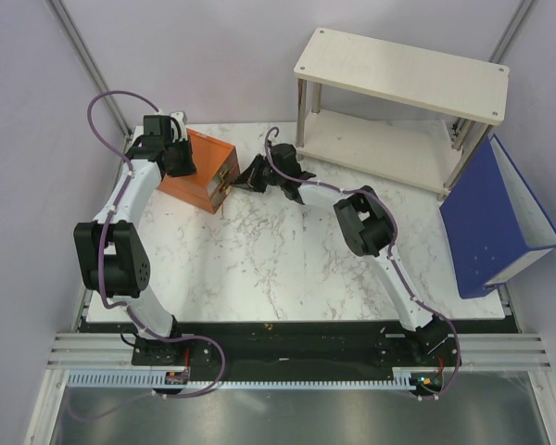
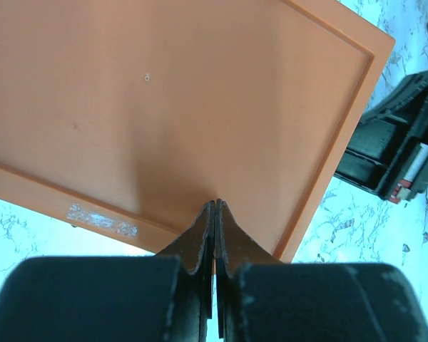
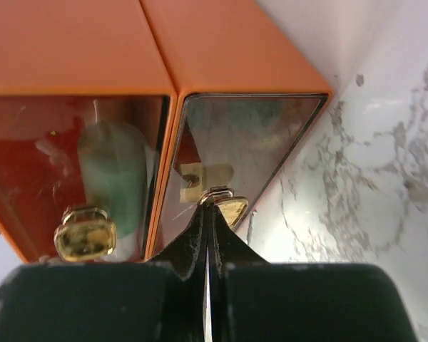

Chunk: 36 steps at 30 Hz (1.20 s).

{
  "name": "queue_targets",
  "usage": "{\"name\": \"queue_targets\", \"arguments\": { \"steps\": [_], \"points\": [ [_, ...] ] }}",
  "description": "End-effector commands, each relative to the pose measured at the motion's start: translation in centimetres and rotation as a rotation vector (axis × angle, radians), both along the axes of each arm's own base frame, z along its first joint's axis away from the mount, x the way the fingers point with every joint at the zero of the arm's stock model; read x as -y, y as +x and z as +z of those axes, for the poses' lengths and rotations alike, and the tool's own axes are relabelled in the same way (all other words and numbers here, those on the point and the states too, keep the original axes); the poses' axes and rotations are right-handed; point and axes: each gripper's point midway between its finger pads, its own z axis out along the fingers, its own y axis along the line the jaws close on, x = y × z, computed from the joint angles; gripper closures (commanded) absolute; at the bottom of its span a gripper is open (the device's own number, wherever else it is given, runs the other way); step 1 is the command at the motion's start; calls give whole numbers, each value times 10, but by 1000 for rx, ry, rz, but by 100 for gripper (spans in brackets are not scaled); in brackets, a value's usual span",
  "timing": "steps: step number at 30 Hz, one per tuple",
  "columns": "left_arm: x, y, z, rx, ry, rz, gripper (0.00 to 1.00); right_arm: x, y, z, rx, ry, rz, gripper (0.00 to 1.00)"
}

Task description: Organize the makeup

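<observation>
The orange box stands at the back left of the table. In the right wrist view its two clear drawer fronts face me, each with a gold knob. A mint-green tube shows through the left drawer; red and tan items also show through the fronts. My right gripper is shut and empty, with its tips at the gold knob of the right drawer, and it also shows in the top view. My left gripper is shut and empty, with its tips at the box's orange top. In the top view it sits over the box's top.
A white two-level shelf stands at the back right. A blue binder leans at the right edge. Marbled tabletop lies in front of the box. The right gripper's black body shows beside the box in the left wrist view.
</observation>
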Motion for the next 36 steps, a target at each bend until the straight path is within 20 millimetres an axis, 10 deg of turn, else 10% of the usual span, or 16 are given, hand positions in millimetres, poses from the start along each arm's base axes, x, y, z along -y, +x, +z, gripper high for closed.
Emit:
{"name": "queue_targets", "arguments": {
  "steps": [1,10,20,28,29,36],
  "points": [
    [-4,-82,-78,-406,37,-18,98,-33,0,28,2,124,19,100],
    [-5,-78,-72,-390,39,-16,98,-12,6,43,54,90,-44,100],
    [-9,-48,-9,-267,76,-42,92,94,-8,102,289,-218,-84,92],
    [7,-38,71,-101,24,-124,58,194,-41,123,428,-590,-176,40],
    [16,-36,80,-60,-17,-154,1,205,-48,118,408,-634,-178,31],
    [58,-66,111,70,-179,-330,1,286,-83,122,386,-828,-319,4]
  ]
}}
